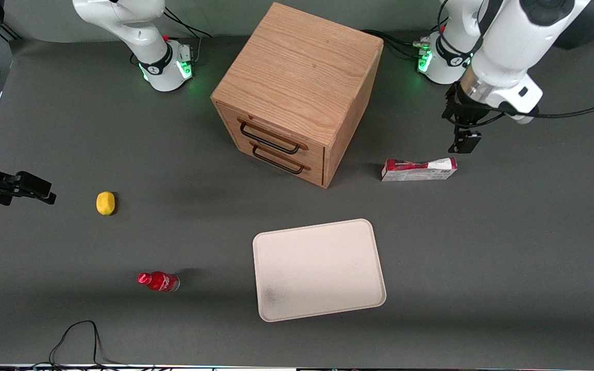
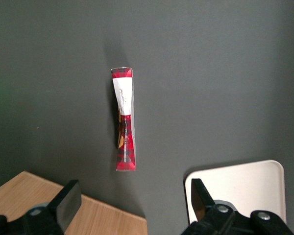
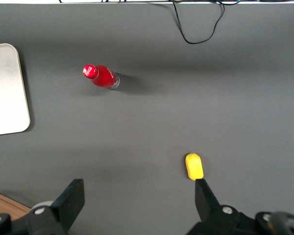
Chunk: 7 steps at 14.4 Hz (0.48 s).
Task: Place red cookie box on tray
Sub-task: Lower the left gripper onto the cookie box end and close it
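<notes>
gripper [image 1: 465, 142]: left arm's, hung above counter [image 1: 508, 247], just above and farther from front cam than box's white end; jaws spread wide, nothing held.
red cookie box [image 1: 419, 169]: flat on counter, lying on a narrow side, beside cabinet toward working arm's end; apart from jaws.
tray [image 1: 319, 269]: cream, on counter, nearer front cam than box and cabinet; well apart from box; grey smudge at one corner.
cabinet [image 1: 297, 90]: wood, 2 drawers w/ dark handles.
lemon [image 1: 105, 203], red bottle [image 1: 159, 281]: toward parked arm's end.
</notes>
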Available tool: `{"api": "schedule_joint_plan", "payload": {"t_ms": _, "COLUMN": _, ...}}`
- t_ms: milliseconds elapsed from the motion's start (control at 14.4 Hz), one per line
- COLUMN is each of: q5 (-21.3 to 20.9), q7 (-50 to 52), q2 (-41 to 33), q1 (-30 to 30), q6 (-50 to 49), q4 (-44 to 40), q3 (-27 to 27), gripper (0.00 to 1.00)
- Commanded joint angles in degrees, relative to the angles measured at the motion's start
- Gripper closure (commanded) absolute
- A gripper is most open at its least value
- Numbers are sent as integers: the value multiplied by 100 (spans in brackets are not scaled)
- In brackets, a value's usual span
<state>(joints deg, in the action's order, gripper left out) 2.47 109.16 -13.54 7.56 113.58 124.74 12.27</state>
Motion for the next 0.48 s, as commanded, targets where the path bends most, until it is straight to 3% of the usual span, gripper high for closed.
{"api": "schedule_joint_plan", "payload": {"t_ms": 0, "q5": -106, "q7": 167, "q2": -35, "q1": 53, "q6": 410, "q4": 515, "q3": -32, "gripper": 0}}
{"api": "schedule_joint_plan", "payload": {"t_ms": 416, "q5": -107, "q7": 254, "q2": 290, "q1": 79, "q6": 1315, "q4": 1192, "q3": -32, "gripper": 0}}
